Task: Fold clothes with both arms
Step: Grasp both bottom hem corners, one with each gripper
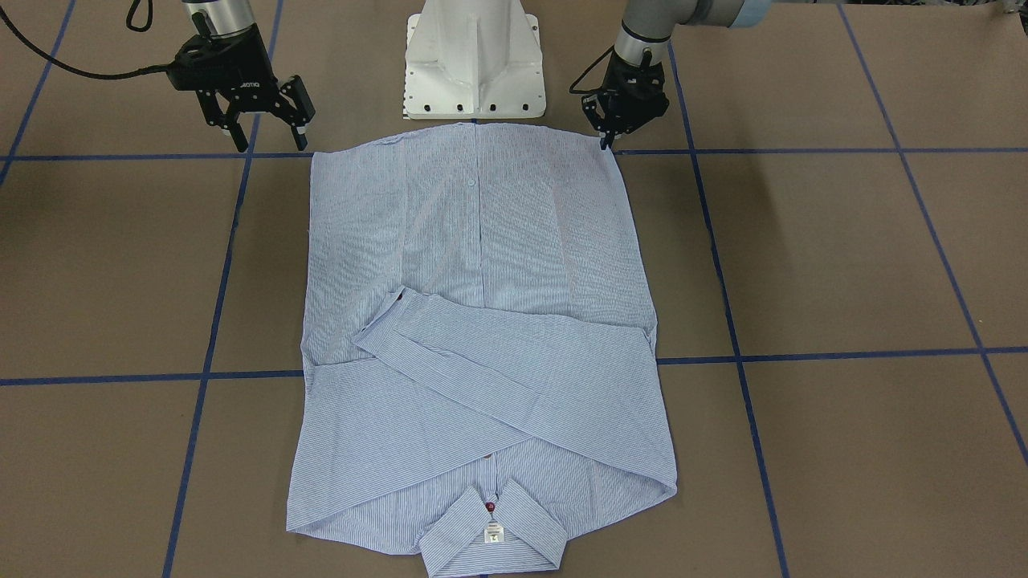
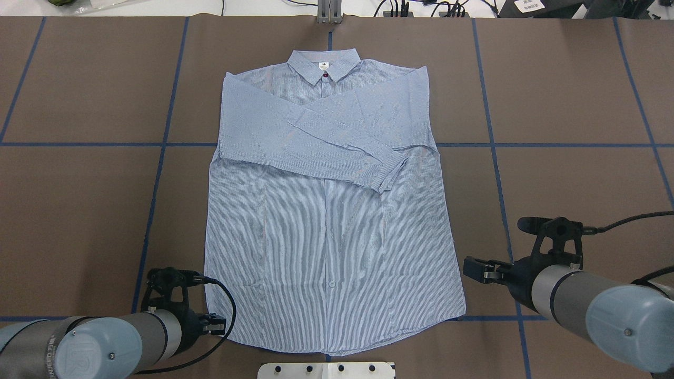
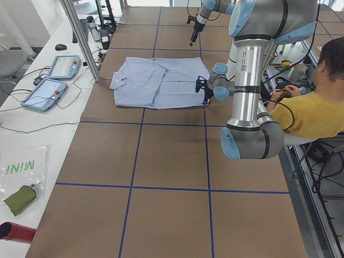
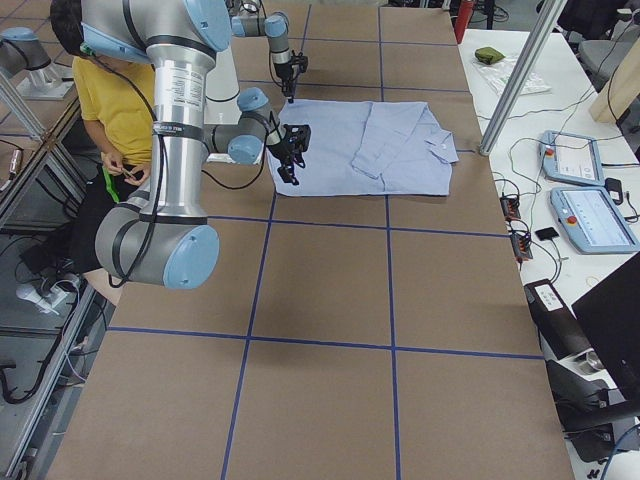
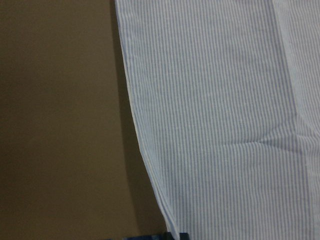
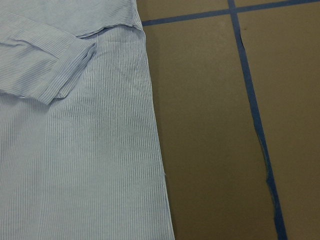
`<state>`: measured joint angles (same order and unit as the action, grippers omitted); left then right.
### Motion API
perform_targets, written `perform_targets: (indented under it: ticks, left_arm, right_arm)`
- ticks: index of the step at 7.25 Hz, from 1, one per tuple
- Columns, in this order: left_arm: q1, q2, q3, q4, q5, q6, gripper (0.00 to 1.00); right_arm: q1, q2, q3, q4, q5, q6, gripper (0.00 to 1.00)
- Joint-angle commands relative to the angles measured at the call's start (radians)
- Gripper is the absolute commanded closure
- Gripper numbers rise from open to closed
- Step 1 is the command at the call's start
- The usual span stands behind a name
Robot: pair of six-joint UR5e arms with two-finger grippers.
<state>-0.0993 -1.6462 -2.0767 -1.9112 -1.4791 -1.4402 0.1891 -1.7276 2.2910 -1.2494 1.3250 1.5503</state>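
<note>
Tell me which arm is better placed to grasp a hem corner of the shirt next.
Right, probably. The left hand already grips a hem corner of the shirt, and its wrist view shows the edge close up. The right hand is open and hangs beside the side edge, apart from the cloth.

The shirt (image 2: pixel 326 221) is lying flat and face up on the counter (image 2: pixel 568 105). It is light blue and white in fine stripes, buttoned, with its sleeves folded across the chest and its collar pointing away from my hands. My left hand (image 2: pixel 215 323) is sitting right at the near hem corner. My right hand (image 1: pixel 271 138) is hanging with fingers spread, just beside the other hem corner.
</note>
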Motion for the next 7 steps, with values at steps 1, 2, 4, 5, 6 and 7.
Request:
perform_targets:
  ticks: [1, 2, 4, 5, 6, 7]
  left_arm:
    - [0.003, -0.004, 0.000, -0.005, 0.003, -0.002, 1.00]
    - [0.006, -0.004, -0.002, -0.006, 0.008, 0.000, 1.00]
    - [0.006, -0.001, -0.003, -0.006, 0.054, 0.000, 1.00]
    - [0.013, -0.001, -0.003, -0.006, 0.069, -0.002, 1.00]
    - [0.015, -0.001, -0.003, -0.006, 0.074, -0.002, 1.00]
    - [0.015, -0.001, -0.003, -0.005, 0.074, -0.002, 1.00]
  right_arm:
    - [-0.110, -0.015, -0.030, 0.021, -0.128, 0.109, 0.31]
    - [-0.150, -0.015, -0.031, 0.019, -0.138, 0.158, 0.49]
    - [-0.213, -0.009, -0.076, 0.008, -0.209, 0.217, 0.49]
    - [-0.224, 0.003, -0.109, 0.008, -0.223, 0.221, 0.49]
    - [-0.236, 0.020, -0.129, 0.008, -0.245, 0.224, 0.48]
    - [-0.246, 0.040, -0.142, 0.007, -0.259, 0.228, 0.48]
